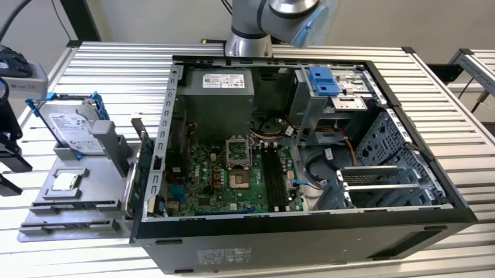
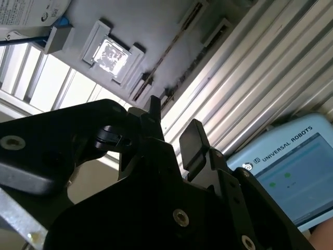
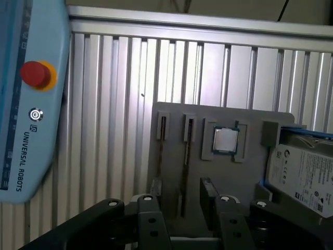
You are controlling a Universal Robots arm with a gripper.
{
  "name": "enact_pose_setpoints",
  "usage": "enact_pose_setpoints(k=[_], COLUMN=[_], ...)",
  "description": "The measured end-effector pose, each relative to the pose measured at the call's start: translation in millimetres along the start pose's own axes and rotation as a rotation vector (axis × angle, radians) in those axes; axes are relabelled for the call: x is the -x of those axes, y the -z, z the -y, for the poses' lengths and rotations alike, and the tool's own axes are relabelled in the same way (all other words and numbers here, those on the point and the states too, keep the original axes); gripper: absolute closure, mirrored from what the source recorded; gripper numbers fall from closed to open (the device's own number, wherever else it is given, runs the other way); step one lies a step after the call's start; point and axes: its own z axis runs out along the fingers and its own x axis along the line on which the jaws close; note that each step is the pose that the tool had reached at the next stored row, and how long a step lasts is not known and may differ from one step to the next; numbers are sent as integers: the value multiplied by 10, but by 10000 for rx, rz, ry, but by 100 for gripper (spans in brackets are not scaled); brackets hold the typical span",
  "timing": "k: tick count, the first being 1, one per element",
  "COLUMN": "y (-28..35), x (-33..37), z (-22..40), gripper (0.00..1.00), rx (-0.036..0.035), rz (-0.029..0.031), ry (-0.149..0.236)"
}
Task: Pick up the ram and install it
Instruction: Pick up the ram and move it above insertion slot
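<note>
In the first wrist view my gripper (image 3: pixel 184 208) is open, with nothing between its two black fingers (image 3: pixel 151 211). It hovers above a grey holder tray (image 3: pixel 250 172). A thin dark strip, which looks like the ram (image 3: pixel 183 174) seen edge-on, stands in one of the tray's two long slots, just ahead of the gap between the fingers. The second wrist view shows the same gripper (image 2: pixel 174 125) with its fingers apart and the dark strip (image 2: pixel 171 52) beyond them. In the exterior view the open computer case (image 1: pixel 433 174) holds the motherboard (image 1: pixel 224 179) with its dark memory slots (image 1: pixel 272 171).
The tray (image 1: pixel 77 223) also carries a processor chip (image 3: pixel 226 139), a hard drive in a blue bracket (image 1: pixel 73 130) and an upright green card (image 1: pixel 144 162) beside the case wall. A pale blue teach pendant (image 3: pixel 31 104) lies on the ribbed table (image 3: pixel 114 104).
</note>
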Motion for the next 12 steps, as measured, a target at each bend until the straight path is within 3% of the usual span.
enact_pose_setpoints(k=[9,12], y=[-163,-209], x=[-32,-76], z=[0,-1], gripper=[0,0], rx=[1,0], rz=[-7,-11], ry=[-9,-13])
